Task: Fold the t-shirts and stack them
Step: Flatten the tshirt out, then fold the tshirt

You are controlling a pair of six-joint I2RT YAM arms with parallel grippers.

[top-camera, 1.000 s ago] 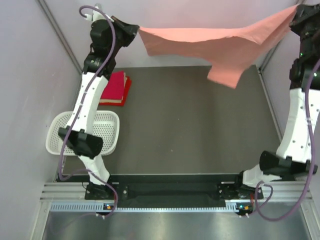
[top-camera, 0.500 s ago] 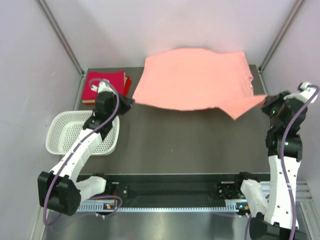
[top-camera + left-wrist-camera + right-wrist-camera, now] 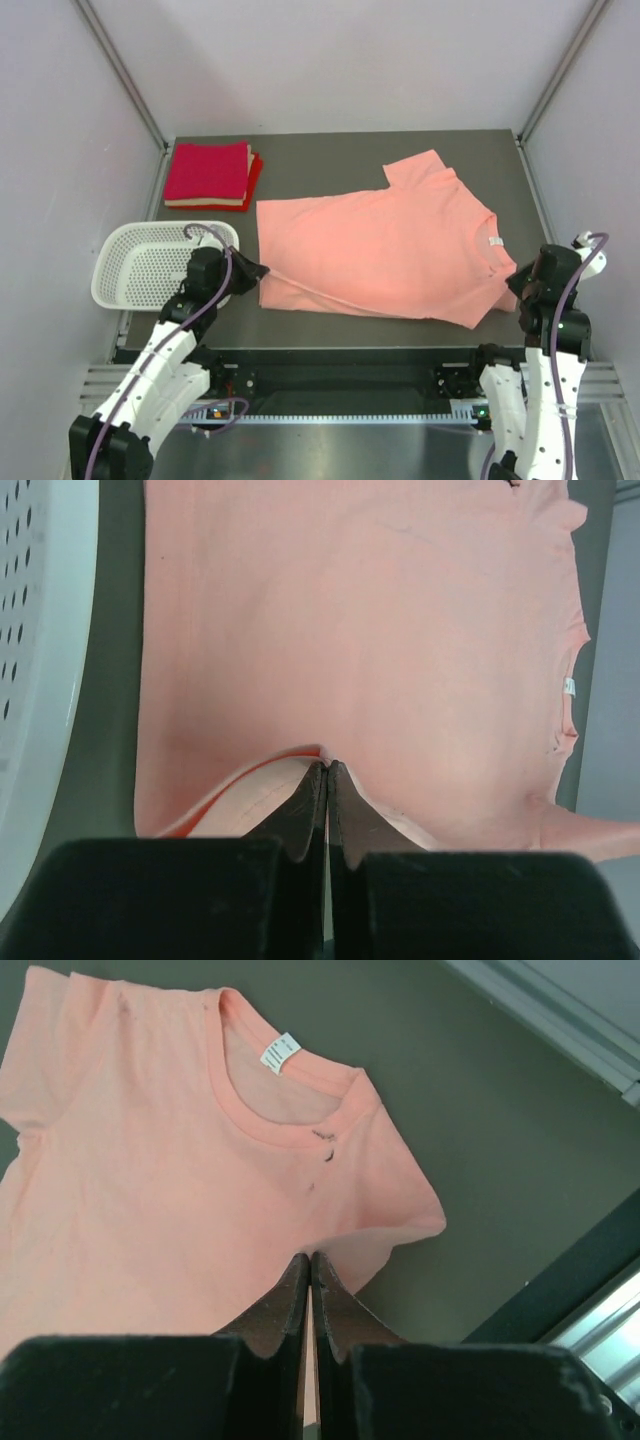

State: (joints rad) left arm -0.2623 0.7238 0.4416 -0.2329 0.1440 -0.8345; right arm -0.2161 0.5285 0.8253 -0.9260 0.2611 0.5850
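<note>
Lying mid-table with its near side held up, collar toward 3 o'clock, the salmon-pink t-shirt (image 3: 380, 250) is pinched by the left gripper (image 3: 256, 270) at 8 o'clock and the right gripper (image 3: 511, 290) at 4 o'clock, so an uneven tug could bunch its curled near hem (image 3: 232, 792).

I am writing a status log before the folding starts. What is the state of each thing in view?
pink t-shirt: unfolded, partly on the table, its near side held up.
red t-shirts: folded, stacked at the far left corner.
basket: upright.
left gripper: shut on the pink t-shirt's hem.
right gripper: shut on its near sleeve.
</note>
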